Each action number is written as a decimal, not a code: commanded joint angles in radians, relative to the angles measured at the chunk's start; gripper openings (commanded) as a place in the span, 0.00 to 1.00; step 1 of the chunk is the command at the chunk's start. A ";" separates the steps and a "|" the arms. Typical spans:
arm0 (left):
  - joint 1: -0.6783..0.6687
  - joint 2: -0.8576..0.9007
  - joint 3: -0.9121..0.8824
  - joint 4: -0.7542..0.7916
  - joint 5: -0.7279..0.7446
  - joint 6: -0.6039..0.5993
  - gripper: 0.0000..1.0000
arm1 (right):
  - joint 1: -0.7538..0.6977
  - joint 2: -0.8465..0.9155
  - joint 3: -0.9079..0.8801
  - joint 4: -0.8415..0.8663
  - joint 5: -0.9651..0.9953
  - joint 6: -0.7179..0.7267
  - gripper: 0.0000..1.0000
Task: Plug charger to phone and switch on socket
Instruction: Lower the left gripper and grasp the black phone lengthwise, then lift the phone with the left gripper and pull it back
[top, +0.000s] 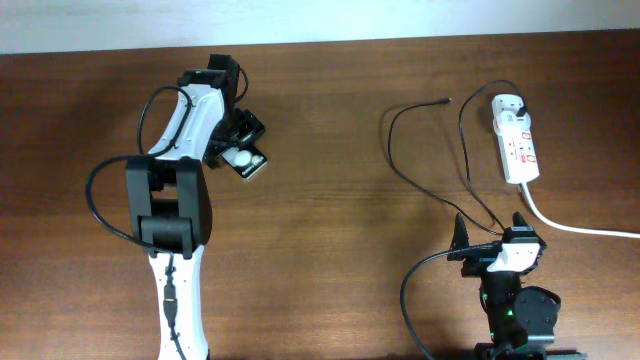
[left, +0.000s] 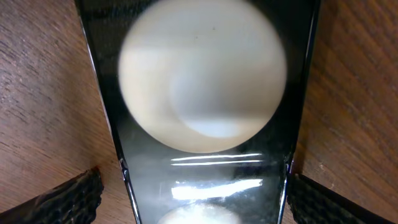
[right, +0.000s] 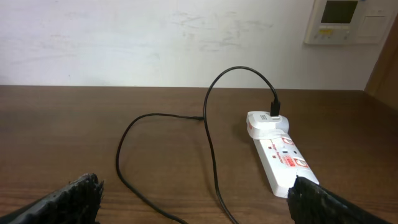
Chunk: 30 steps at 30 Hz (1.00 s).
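On my overhead view, in the upper left of the frame, the left pincer (top: 241, 148) hangs low over the phone (top: 248, 163), which lies flat on the table (top: 330, 250). The left wrist view shows the pads spread to either side of the glossy slab, with bare wood visible between the left pad and the phone's edge, so I read it as straddling the phone, not pinching it.

Right of centre, the charger (top: 395, 150) loops loosely across the wood. Its small plug tip lies free in the upper right, well apart from the phone. At the lower right, the right pincer (top: 490, 232) sits spread wide with nothing between its pads, facing the cable.

Far right, the socket (top: 517, 150) lies near the table's edge, with the charger's other end seated in the white adapter on it. I cannot tell whether its switch is on.

My judgement is that the phone is placed but nothing is connected. Fetching the tip, plugging it in and switching on all remain.
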 joint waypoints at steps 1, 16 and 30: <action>0.015 0.171 -0.080 0.058 0.017 0.005 0.99 | 0.005 -0.005 -0.008 0.000 -0.006 -0.006 0.99; 0.024 0.171 -0.080 0.069 0.029 -0.074 1.00 | 0.005 -0.005 -0.008 0.000 -0.006 -0.006 0.99; 0.035 0.171 -0.080 0.045 0.041 -0.074 0.70 | 0.005 -0.005 -0.008 0.000 -0.006 -0.006 0.99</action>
